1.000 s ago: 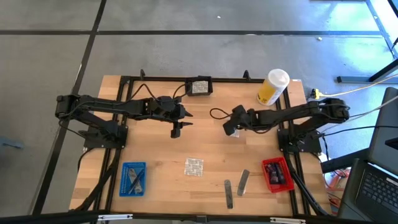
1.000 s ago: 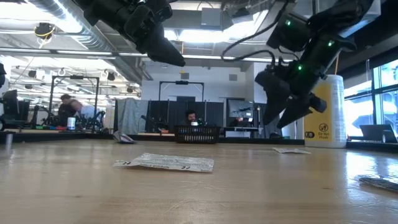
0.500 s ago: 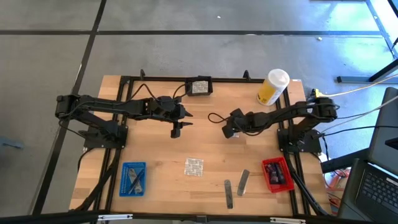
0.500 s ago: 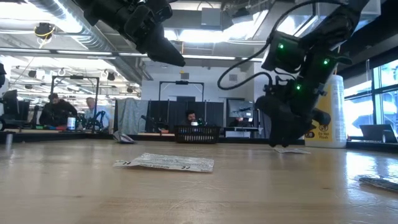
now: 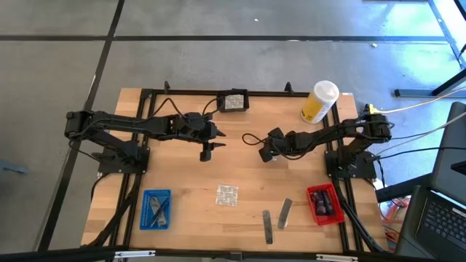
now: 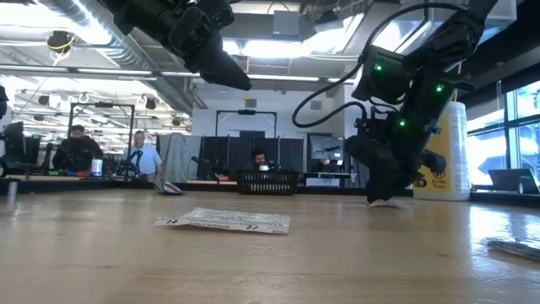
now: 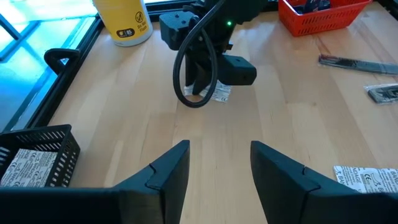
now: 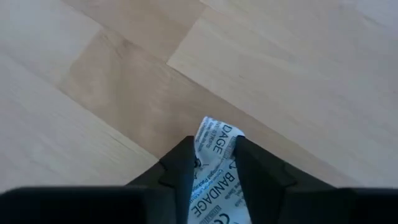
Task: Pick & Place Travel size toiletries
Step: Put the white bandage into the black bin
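One sachet [image 8: 214, 163] under grasp at worktop [image 5: 240, 131] centre.
Right gripper [image 5: 268, 153] presses down, fingers narrow around the bandage sachet, tips low, probably to pinch its thin edge; left gripper [image 5: 207, 151], at nine o'clock of it, hovers open.

Yellow container [image 5: 319, 102] upright at back right corner.

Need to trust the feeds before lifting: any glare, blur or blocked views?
Low view: bright ceiling lights backlight both arms into silhouettes. Right wrist view: the bandage sachet between the jaws is readable. Left wrist view: the right arm blocks most of that sachet.
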`<state>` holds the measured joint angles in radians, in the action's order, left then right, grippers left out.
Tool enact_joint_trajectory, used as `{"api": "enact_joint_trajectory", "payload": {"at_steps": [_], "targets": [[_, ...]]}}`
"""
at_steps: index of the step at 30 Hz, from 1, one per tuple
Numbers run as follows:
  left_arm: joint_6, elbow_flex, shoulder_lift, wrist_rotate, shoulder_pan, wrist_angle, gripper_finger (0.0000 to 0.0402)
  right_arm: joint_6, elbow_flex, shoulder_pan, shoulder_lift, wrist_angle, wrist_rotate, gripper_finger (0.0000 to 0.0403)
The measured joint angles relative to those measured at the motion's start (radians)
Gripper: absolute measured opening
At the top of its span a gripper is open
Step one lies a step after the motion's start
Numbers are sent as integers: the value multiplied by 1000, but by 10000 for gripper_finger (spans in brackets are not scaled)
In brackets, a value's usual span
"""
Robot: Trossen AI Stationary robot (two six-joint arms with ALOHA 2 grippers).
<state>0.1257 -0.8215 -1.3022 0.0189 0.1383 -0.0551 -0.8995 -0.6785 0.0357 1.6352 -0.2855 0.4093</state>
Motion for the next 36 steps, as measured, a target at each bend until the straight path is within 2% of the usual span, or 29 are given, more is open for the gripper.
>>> {"api": "enact_joint_trajectory", "payload": {"at_steps": [9,13,22,30,36], "targets": [[0,0,0,0,0,0,163,25,0,0,0,6,-17,28],[0,0,0,0,0,0,163,48,2,1,-8,5,-25,5],[0,0,0,0,0,0,163,98,7,-1,-103,-9,-118,2],[-3,0,0,0,0,0,163,173,6,-35,-216,45,-148,1],[-204,-2,1,0,0,149,163,234,5,-81,-295,134,-176,1]]}}
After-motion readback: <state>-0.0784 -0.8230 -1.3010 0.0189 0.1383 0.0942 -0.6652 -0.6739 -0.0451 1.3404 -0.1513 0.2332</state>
